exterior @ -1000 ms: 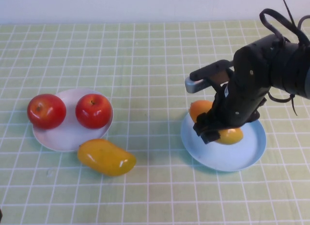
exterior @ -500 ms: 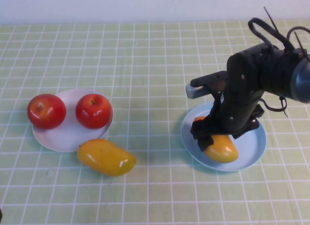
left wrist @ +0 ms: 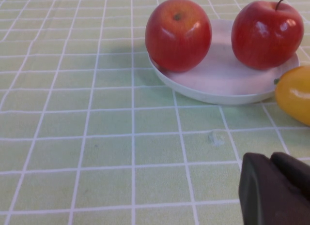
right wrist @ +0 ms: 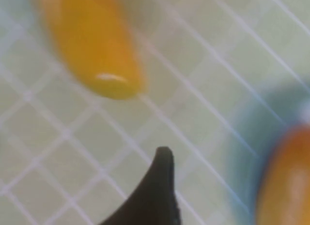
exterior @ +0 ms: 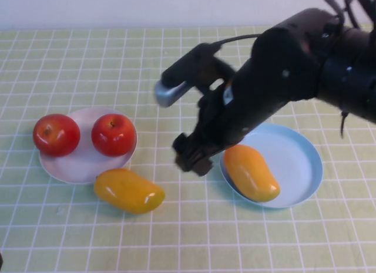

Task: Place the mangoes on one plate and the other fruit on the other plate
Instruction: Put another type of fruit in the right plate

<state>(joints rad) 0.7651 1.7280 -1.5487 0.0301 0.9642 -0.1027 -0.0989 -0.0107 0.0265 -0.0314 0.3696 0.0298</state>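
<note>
Right tool (exterior: 192,157) empty, grip state unclear, above tabletop between plates. Left tool (left wrist: 276,188) parked near tabletop's left edge, unclear too. Your risk: low sweep nudges loose mango (exterior: 128,191) into white plate (exterior: 82,164), rolling apples (exterior: 113,134).

I find nothing to read here: no words, labels, brand marks, numbers or signs on anything in any view.
</note>
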